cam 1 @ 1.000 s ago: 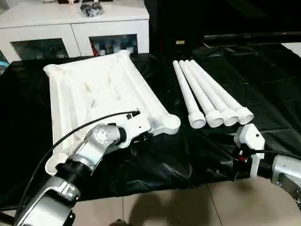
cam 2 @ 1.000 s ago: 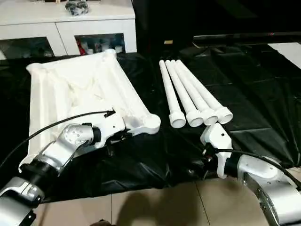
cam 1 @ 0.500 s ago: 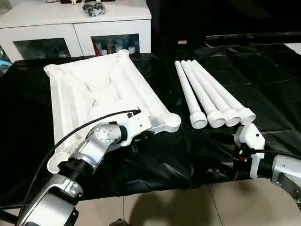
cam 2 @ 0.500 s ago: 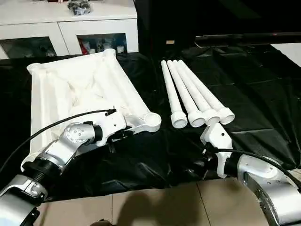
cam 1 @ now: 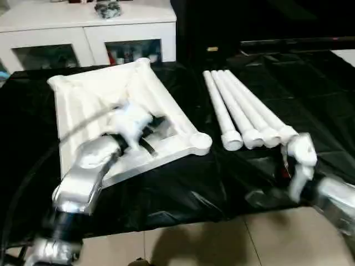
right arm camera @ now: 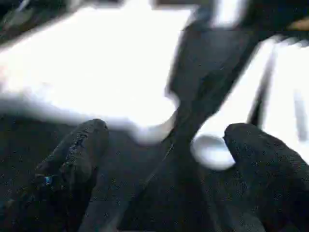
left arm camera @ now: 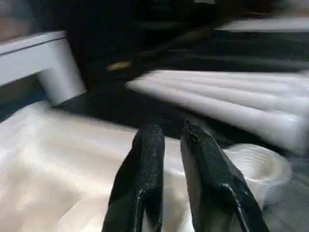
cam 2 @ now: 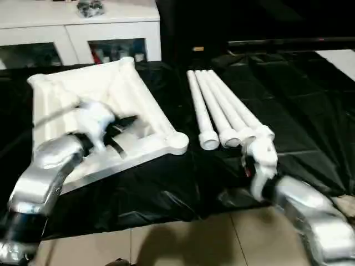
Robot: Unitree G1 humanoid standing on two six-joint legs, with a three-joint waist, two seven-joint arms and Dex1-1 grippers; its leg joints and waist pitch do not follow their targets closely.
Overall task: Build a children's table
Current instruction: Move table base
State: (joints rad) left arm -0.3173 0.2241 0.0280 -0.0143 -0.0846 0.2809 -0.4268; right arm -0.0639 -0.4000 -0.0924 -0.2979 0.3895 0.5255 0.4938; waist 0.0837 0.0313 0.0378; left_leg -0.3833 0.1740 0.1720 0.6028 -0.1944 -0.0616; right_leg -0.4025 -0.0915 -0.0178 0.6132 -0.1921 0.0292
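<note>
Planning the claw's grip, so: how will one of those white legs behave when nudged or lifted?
Each of the legs is round and tapered, so a nudged one would probably roll in a curve. They look like hollow plastic tubes, likely light and stiff. The smooth surface may slip in the right claw, which is open.

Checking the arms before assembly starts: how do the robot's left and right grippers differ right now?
The left gripper has its two black fingers nearly together, while the right gripper has its fingers spread wide. The left one is over the large white ribbed plastic tabletop; the right one sits near the wide ends of the four white tapered legs. Neither holds anything.
</note>
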